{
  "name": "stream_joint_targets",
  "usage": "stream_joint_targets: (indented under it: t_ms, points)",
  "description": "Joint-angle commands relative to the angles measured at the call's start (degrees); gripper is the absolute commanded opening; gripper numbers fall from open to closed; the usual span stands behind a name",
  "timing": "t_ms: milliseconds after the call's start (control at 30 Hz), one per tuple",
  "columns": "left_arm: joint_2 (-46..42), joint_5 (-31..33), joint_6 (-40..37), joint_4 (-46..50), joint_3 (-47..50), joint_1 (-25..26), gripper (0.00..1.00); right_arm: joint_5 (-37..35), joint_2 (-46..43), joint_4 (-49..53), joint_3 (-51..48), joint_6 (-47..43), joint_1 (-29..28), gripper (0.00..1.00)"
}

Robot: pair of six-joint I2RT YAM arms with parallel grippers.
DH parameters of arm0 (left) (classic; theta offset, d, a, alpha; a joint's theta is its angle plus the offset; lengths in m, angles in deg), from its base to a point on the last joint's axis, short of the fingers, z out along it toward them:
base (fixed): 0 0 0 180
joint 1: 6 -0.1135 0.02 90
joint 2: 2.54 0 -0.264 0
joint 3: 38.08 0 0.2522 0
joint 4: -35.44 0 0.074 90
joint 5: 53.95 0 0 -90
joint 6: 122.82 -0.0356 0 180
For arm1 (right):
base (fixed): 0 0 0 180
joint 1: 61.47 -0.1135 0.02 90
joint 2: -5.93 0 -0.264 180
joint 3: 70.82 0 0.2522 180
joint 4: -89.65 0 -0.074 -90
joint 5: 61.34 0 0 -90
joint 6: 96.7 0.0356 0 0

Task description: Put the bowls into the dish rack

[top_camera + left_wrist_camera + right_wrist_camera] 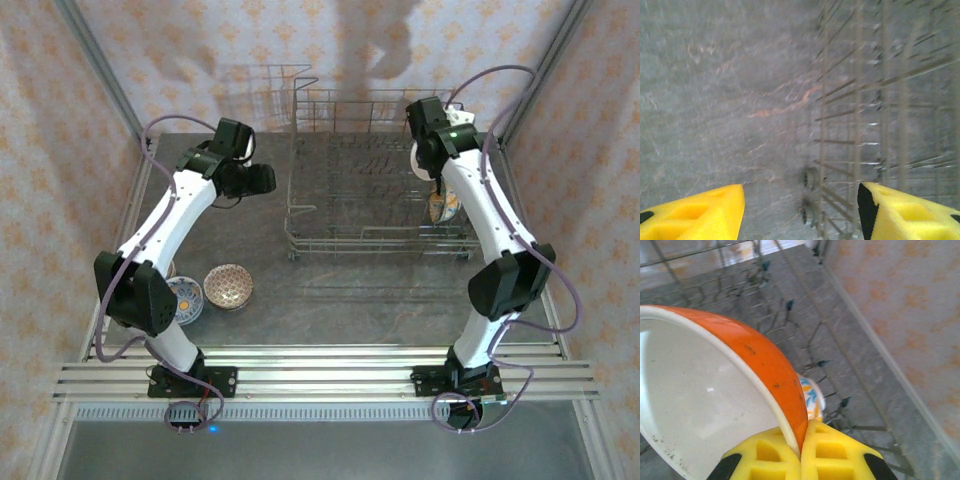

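Top external: right arm (482, 205) over rack (370, 243)

Floral-papered walls (60, 100) enclose a grey, seemingly stone tabletop (350, 300).

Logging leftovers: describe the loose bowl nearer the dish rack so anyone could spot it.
On the grey stone-look table, look beside the left arm's black elbow, where two small round bowls sit. Pick the brown-patterned ceramic bowl on the right; its neighbour is a blue-and-white ceramic bowl.

The dish rack (858, 100) is blurred; the orange bowl (705, 390) runs off-frame left.
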Motion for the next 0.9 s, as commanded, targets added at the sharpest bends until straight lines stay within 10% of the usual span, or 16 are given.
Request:
stream_joint_targets:
  t_ms: [0,867]
  points:
    - [1.8,-3.3,-0.3,-2.4,1.5,-0.6,0.62,-12.3,1.7,5.4,3.0,3.5,-1.4,0.0]
    - [5.2,-10.5,5.0,-8.3,12.9,7.7,0.59,-26.8,10.6,15.9,6.7,1.2,-3.8,0.0]
